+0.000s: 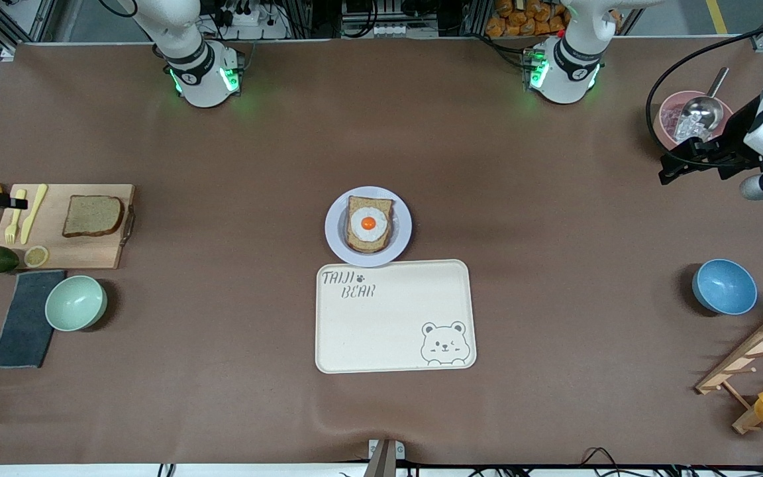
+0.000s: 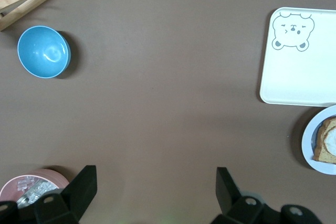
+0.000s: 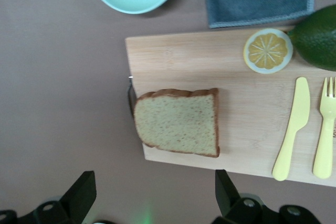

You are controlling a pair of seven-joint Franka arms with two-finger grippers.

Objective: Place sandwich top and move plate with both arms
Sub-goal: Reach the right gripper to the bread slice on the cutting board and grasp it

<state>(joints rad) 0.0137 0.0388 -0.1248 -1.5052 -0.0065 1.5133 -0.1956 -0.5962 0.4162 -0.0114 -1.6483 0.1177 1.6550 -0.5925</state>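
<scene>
Two grippers are standing wide open and empty as I am watching from my station. My right gripper (image 3: 149,195) is hovering over the table just beside the cutting board (image 1: 103,255), at the right arm's end of the table, with the sandwich top (image 1: 93,215) lying flat on that board. My left gripper (image 2: 155,192) is waiting over bare table near the pink bowl (image 1: 667,126), at the left arm's end.

I am judging that the pick of the bread is only beginning: nothing is grasped yet. Next I am needing the right gripper to shift over the slice, drop, and pinch it across its crust edges, then carry it to the plate (image 1: 335,228) at the table's middle, where the egg-topped slice (image 1: 369,224) is sitting, just beside the cream tray (image 1: 388,318).

The slice is nearly square, its slightly longer side running along the board's length, its rounded crust corner pointing toward the plate.
</scene>
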